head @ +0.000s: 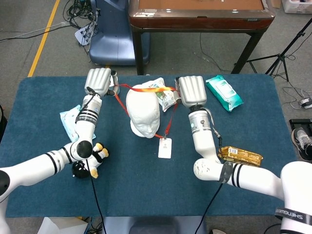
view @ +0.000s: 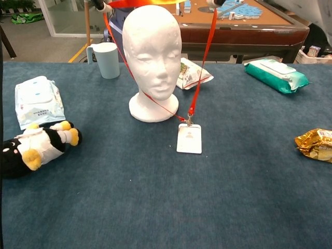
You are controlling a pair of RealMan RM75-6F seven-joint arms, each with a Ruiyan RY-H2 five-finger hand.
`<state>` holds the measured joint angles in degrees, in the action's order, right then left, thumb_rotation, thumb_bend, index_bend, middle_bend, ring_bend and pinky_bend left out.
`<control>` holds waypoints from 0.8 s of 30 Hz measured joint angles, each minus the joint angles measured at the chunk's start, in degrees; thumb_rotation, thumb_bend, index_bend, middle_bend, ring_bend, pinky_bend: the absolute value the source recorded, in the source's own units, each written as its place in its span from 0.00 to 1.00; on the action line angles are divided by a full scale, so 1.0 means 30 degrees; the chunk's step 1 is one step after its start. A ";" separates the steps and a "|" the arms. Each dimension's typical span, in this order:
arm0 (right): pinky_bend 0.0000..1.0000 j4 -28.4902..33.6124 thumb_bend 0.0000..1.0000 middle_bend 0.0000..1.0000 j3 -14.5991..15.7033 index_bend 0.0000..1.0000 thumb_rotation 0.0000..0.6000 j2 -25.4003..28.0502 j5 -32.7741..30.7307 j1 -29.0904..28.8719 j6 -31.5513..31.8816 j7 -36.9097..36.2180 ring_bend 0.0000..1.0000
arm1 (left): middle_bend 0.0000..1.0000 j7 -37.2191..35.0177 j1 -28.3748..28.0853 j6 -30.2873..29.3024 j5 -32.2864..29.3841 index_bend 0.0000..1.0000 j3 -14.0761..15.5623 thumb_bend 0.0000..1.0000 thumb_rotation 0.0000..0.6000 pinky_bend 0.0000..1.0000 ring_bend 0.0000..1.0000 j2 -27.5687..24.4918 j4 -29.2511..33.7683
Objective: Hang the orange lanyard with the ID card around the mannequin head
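The white mannequin head (head: 144, 113) stands upright mid-table, facing me. My left hand (head: 99, 81) and right hand (head: 191, 90) are raised on either side of it, each holding the orange lanyard (head: 146, 88). The strap is stretched between them above the back of the crown. In the chest view the mannequin head (view: 153, 57) has the lanyard (view: 199, 72) running down both its sides to the clip. The white ID card (view: 189, 139) lies flat on the cloth in front of the base. Only fingertips (view: 101, 5) and part of my right arm show at the top edge there.
A light blue mug (view: 106, 59) stands behind my left hand. A snack bag (view: 194, 72) lies behind the head. A wipes pack (view: 37, 101) and a penguin plush (view: 31, 148) lie at the left, a green wipes pack (view: 275, 75) and a gold packet (view: 315, 144) at the right.
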<state>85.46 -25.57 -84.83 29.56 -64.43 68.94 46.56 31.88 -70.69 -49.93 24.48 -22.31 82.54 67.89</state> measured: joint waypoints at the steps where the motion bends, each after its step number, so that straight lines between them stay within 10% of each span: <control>1: 1.00 -0.0138 0.42 0.91 0.0057 0.67 1.00 -0.0132 -0.0035 -0.0071 0.0040 0.0106 0.94 | 0.99 0.0091 -0.0054 0.0020 -0.0083 0.58 0.0015 0.38 1.00 0.88 1.00 0.0083 -0.0132; 9: 1.00 -0.0668 0.42 0.91 0.0062 0.46 1.00 -0.0686 -0.0307 -0.0446 0.0208 0.0528 0.94 | 0.83 0.0955 -0.0382 0.0212 -0.1397 0.30 0.0035 0.21 0.96 0.88 0.95 0.0561 -0.1275; 15: 1.00 -0.0537 0.26 0.91 -0.0064 0.11 1.00 -0.0655 -0.0656 -0.0546 0.0308 0.0855 0.94 | 0.49 0.1763 -0.0432 0.0227 -0.2151 0.05 0.0129 0.10 0.36 0.82 0.77 0.0470 -0.1293; 24: 1.00 -0.0117 0.07 0.90 -0.0078 0.03 1.00 -0.0386 -0.0746 -0.0496 0.0474 0.1047 0.94 | 0.12 0.1484 -0.0171 -0.0064 -0.1917 0.00 -0.0066 0.07 0.14 0.63 0.30 0.0123 -0.0770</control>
<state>85.11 -25.81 -85.99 27.33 -65.92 70.36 49.71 36.33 -71.20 -50.12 18.73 -22.51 82.91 65.58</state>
